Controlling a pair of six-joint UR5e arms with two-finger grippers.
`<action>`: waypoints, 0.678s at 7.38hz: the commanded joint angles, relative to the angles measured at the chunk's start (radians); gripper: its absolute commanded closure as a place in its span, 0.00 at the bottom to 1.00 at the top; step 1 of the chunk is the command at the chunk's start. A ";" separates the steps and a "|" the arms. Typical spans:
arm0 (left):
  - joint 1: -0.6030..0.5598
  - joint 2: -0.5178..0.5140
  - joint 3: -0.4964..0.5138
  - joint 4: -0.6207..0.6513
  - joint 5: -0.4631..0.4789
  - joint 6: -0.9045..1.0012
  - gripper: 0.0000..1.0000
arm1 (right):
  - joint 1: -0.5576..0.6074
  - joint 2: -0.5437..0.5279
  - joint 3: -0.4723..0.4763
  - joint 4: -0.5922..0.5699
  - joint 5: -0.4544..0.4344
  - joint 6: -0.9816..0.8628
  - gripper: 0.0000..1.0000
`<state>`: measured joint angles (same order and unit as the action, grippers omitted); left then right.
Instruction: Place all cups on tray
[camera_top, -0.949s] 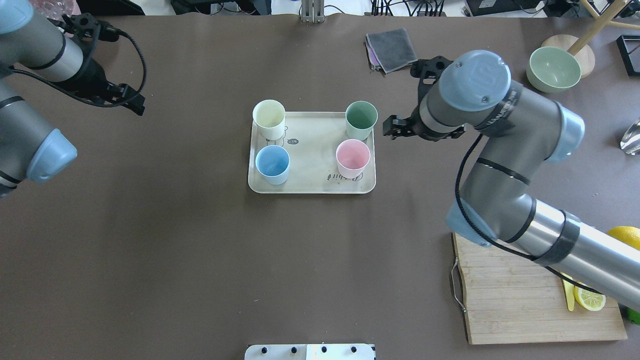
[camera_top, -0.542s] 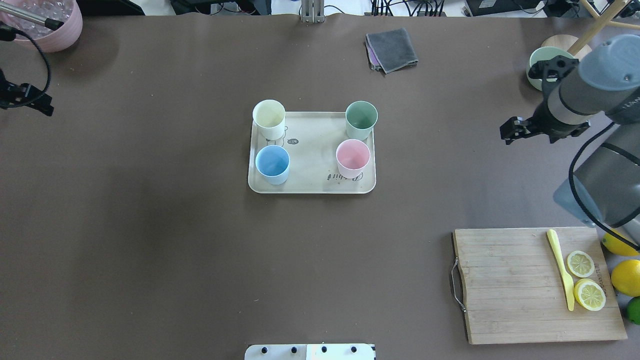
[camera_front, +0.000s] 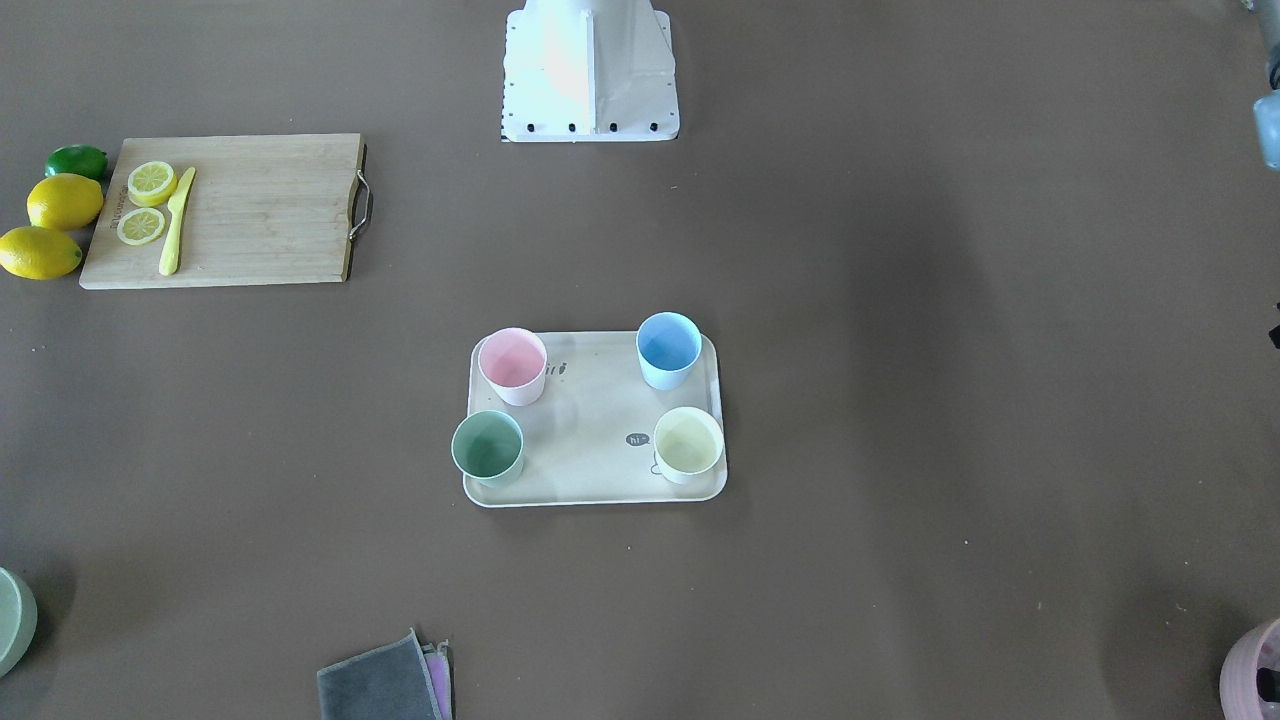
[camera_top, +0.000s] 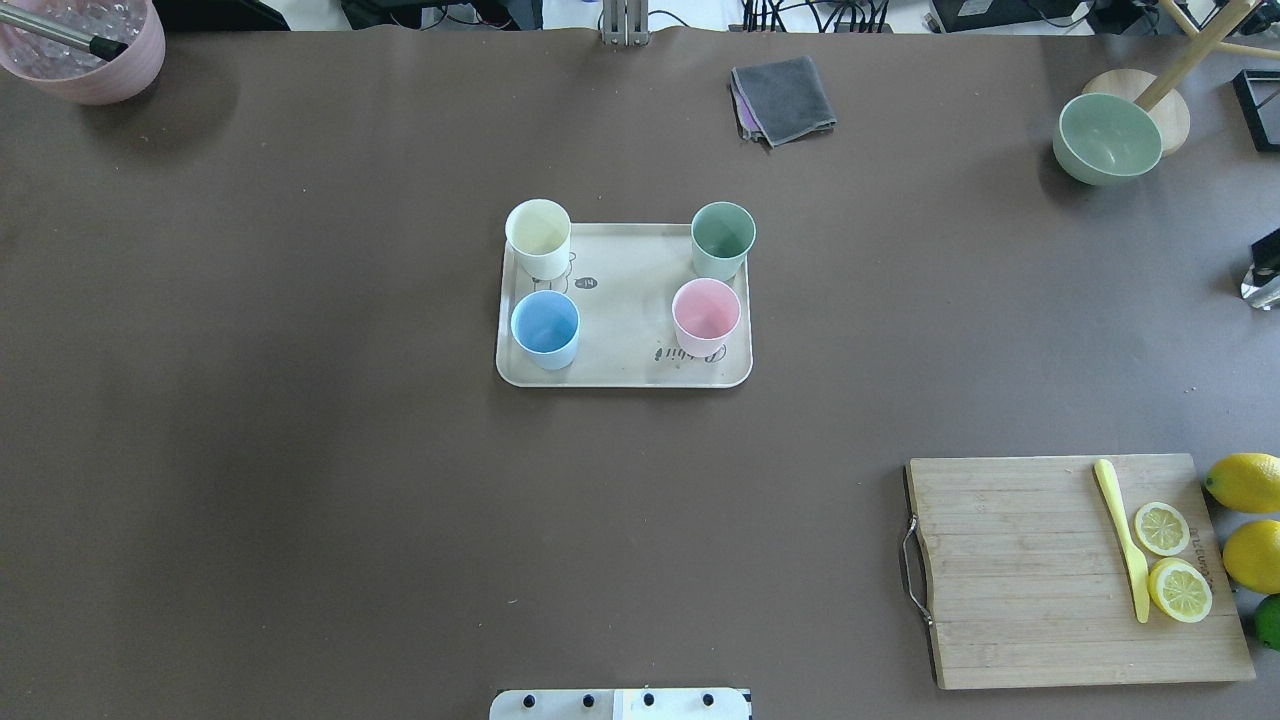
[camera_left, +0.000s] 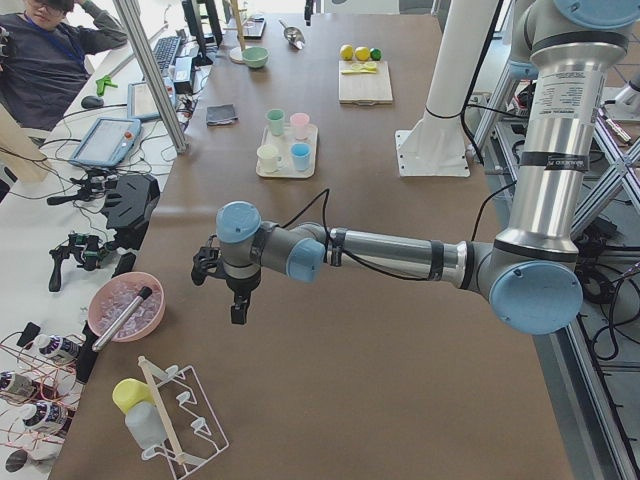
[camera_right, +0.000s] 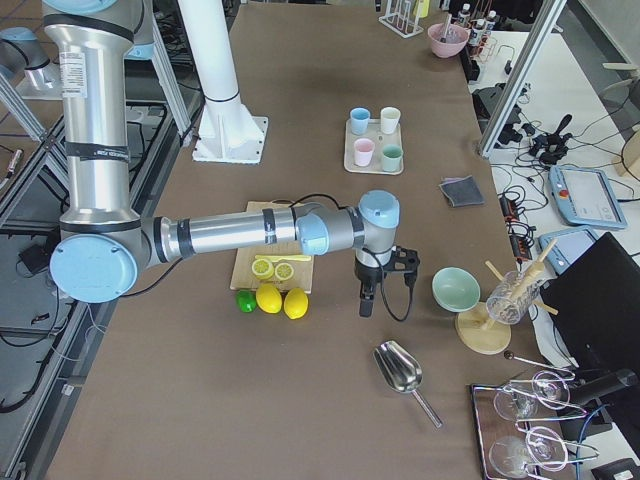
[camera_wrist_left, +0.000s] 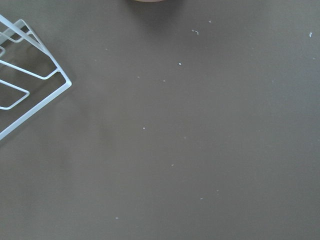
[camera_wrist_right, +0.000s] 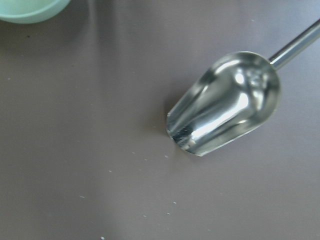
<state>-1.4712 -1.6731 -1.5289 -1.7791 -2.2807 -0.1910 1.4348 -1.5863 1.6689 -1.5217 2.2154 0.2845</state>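
Observation:
The cream-beige tray (camera_top: 625, 335) lies mid-table with all four cups standing upright on it: cream-yellow (camera_top: 538, 232), sage green (camera_top: 722, 236), light blue (camera_top: 545, 325) and pink (camera_top: 706, 312). My left gripper (camera_left: 238, 312) hangs over bare table far off to the left, near a pink bowl. My right gripper (camera_right: 365, 303) hangs far off to the right, near a green bowl and a metal scoop. Both grippers show clearly only in the side views, so I cannot tell whether they are open or shut. Neither holds a cup.
A wooden cutting board (camera_top: 1020, 570) with lemon slices and a yellow knife lies front right, with whole lemons (camera_top: 1245, 482) beside it. A green bowl (camera_top: 1107, 138), a grey cloth (camera_top: 783, 98), a pink bowl (camera_top: 85, 50), a metal scoop (camera_wrist_right: 225, 105) and a wire rack (camera_wrist_left: 25, 75) lie around the edges.
Both arms have swung outward and left the overhead view: the right arm from beside the green cup to the table's right end, the left arm further left. The cups and tray have not moved.

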 joint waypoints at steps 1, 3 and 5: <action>-0.130 0.004 0.075 0.017 -0.025 0.232 0.02 | 0.208 -0.004 -0.048 -0.104 0.090 -0.267 0.00; -0.139 0.066 0.058 0.071 -0.161 0.246 0.02 | 0.255 -0.042 0.022 -0.124 0.138 -0.306 0.00; -0.185 0.084 0.055 0.082 -0.157 0.246 0.02 | 0.301 -0.077 0.122 -0.158 0.133 -0.300 0.00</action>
<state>-1.6213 -1.5982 -1.4730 -1.7126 -2.4336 0.0538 1.7020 -1.6512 1.7376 -1.6519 2.3484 -0.0147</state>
